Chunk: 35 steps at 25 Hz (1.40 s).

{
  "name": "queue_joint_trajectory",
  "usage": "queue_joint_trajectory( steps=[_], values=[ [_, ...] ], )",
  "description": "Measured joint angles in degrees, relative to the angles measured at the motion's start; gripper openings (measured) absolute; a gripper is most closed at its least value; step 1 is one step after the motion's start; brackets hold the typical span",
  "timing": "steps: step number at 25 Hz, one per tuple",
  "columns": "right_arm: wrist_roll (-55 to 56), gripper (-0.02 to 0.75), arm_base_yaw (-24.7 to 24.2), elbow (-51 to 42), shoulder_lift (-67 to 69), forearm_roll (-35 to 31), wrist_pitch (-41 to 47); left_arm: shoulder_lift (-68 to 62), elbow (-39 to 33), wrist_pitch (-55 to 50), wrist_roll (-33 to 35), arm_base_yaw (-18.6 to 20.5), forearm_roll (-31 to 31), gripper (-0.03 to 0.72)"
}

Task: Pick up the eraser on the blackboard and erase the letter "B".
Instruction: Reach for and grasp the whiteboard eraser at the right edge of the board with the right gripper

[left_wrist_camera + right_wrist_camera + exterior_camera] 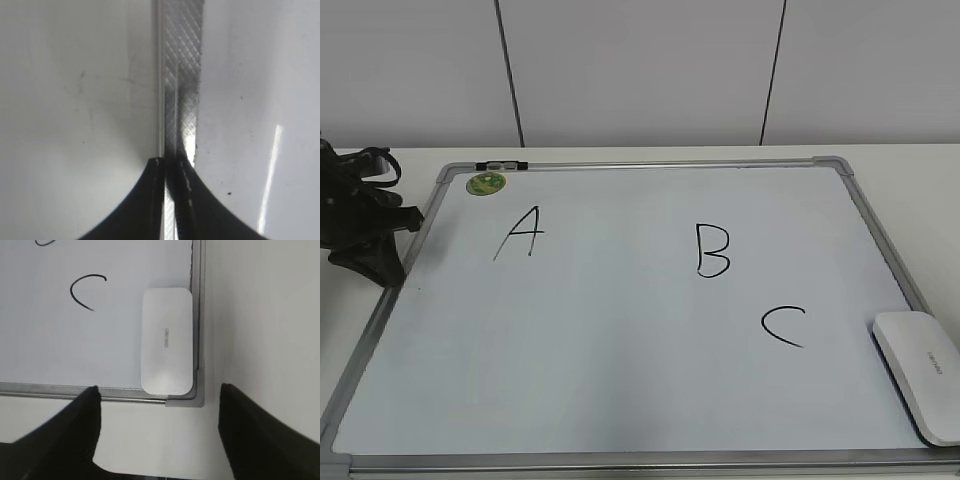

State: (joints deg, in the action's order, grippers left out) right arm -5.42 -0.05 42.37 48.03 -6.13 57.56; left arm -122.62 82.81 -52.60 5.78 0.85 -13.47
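The blackboard [620, 350] is a white board with a silver frame, lying flat on the table. The black letter "B" [712, 250] is right of the board's centre, between "A" [523, 232] and "C" [783, 326]. The white eraser [920, 375] lies on the board's near right corner; in the right wrist view it [167, 340] lies along the frame. My right gripper [158, 389] is open and empty, above the table just off that corner; it is out of the exterior view. My left gripper [380, 265] is shut over the board's left frame [182, 60].
A round green magnet [486, 183] sits at the board's far left corner, beside a small black and silver piece [501, 165] on the frame. White table [260, 315] lies right of the board. A white panelled wall [640, 70] stands behind.
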Motion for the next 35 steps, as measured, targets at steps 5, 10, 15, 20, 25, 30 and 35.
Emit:
queue_joint_trajectory(
  steps=[5,10,15,20,25,30,35],
  values=[
    [0.0,0.563,0.0,4.22,9.43,-0.65,3.56,0.0,0.04,-0.2,0.0,0.0,0.0,0.01],
    [0.0,0.563,0.05,5.03,16.64,0.15,6.03,0.0,0.04,-0.2,0.0,0.0,0.0,0.01],
    [-1.7,0.597,0.11,5.26,21.88,-1.76,0.54,0.0,0.04,-0.2,0.0,0.0,0.0,0.01],
    [-3.7,0.649,0.11,5.28,28.18,-2.6,-2.89,0.0,0.04,-0.2,0.0,0.0,0.0,0.01],
    [-3.92,0.652,0.11,5.28,33.44,-2.37,-6.49,0.0,0.04,-0.2,0.0,0.0,0.0,0.01],
    [-3.92,0.652,0.11,5.28,38.11,-2.37,-8.34,0.0,0.13,-0.2,0.0,0.0,0.0,0.01],
    [-3.92,0.652,0.11,5.3,41.52,-2.37,-10.16,0.0,0.13,-0.2,0.0,0.0,0.0,0.01]
  ],
)
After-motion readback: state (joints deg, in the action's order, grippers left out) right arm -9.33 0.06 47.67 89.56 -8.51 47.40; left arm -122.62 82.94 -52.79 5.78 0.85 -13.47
